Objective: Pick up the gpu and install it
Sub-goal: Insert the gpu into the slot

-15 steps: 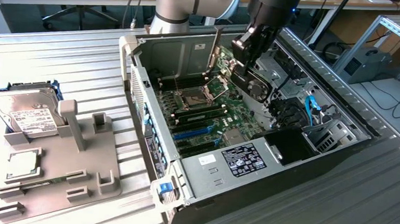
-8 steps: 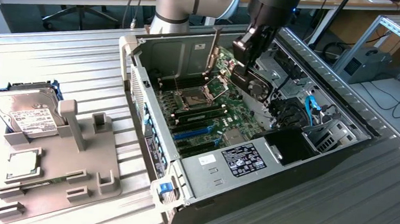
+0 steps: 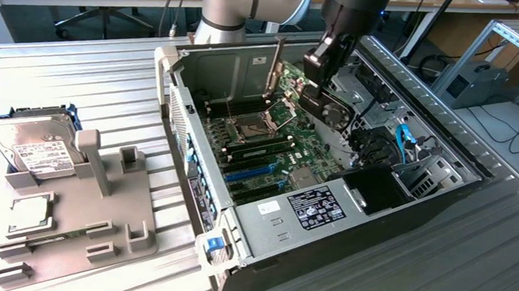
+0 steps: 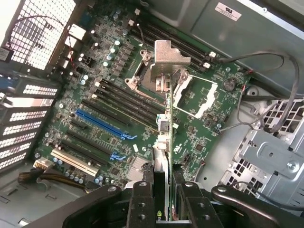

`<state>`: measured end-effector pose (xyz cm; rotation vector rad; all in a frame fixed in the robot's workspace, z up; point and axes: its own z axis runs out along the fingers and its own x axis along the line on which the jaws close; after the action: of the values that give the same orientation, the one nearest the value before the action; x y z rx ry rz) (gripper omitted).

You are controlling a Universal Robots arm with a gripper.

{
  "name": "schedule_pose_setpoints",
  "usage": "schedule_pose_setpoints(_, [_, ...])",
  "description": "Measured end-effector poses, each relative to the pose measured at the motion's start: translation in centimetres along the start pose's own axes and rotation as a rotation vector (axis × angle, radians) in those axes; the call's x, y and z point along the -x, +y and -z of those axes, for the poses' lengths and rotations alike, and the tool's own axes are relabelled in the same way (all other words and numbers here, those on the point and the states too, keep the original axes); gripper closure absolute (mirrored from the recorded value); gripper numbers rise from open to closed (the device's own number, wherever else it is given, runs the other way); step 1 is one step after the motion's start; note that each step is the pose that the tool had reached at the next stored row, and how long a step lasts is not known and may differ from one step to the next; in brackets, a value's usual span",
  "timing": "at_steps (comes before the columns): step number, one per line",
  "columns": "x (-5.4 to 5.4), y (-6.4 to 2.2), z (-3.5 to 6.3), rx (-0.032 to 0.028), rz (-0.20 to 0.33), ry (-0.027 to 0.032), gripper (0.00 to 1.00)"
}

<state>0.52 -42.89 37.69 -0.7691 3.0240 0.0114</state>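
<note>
My hand [image 4: 164, 192] grips the thin black gpu card [image 4: 163, 127] edge-on above the green motherboard [image 4: 202, 142], mid-carry I judge; seating calls for squaring its edge to the blue slot [image 3: 247, 174], seven o'clock from me in the exterior view.

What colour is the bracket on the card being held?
Pale silver; the metal bracket shows best in the wrist view.

The arm [image 3: 250, 3] is running off the exterior view's top edge, the gripper [image 4: 165, 187] is hiding the held end of the gpu [image 4: 164, 127], and the words on the white label [image 4: 228, 10] are looking too small to read.
</note>
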Motion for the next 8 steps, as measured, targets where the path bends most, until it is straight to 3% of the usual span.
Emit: schedule_pose_setpoints(8, [0.00,0.00,-0.05,0.0012,0.056,0.0001,0.74])
